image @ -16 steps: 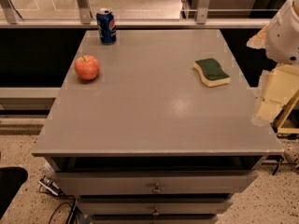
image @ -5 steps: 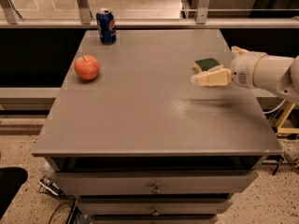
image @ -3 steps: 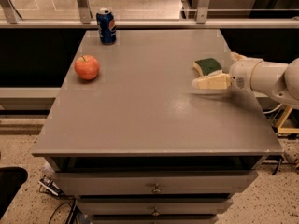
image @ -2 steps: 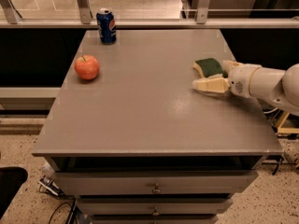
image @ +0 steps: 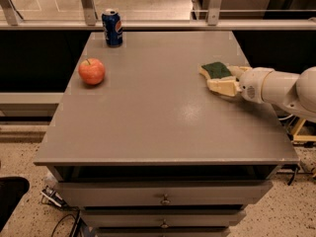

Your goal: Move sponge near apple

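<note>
RIGHT SIDE OF TABLETOP (image: 158, 112): My end effector (image: 223, 82) has come in from off the right edge and dropped low over the last sec or so. It now sits against the near-right side of the sponge (image: 216, 69), and my arm (image: 276, 85) stretches in behind it. A few secs ago the sponge lay uncovered, w/ nothing near it. Now only its dark green top and part of its yellow edge show past the end effector. I can't tell whether the end effector is still apart or already clamped on the sponge, as too much is hidden at the contact.

The sponge itself has shifted slightly to the left and lies flat on the right side of the tabletop. The apple (image: 92, 71) is well apart from it at the left edge, unmoved, w/ the Pepsi can (image: 112, 27) behind it at the far edge.

My read: approach is done and the grasp is in hand, so the carry across to the apple hasn't begun. Most of the task is still ahead.
</note>
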Motion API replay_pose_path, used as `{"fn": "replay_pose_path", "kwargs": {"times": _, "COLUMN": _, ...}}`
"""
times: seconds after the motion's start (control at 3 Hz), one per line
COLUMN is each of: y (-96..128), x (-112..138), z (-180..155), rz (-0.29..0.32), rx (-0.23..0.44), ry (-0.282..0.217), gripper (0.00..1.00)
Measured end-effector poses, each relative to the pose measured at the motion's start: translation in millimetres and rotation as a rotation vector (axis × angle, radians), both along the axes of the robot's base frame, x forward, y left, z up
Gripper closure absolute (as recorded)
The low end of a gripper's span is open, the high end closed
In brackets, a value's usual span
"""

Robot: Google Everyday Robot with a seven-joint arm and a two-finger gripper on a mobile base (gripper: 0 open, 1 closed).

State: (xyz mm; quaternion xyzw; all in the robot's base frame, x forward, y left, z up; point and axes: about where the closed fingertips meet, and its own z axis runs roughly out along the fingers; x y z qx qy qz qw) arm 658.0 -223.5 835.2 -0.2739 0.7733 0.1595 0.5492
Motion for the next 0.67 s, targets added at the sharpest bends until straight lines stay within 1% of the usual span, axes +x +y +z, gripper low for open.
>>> {"fn": "replay_pose_path", "kwargs": {"times": 0.33, "y": 2.3, "x": 0.4, "z": -0.4, "rz": 0.004, "rx": 0.001, "ry": 0.001, "gripper": 0.88}}
{"fn": "replay_pose_path", "kwargs": {"times": 0.67, "y": 4.5, "x": 0.8, "z": -0.8, "rz": 0.007, "rx": 0.001, "ry": 0.001, "gripper": 1.00}}
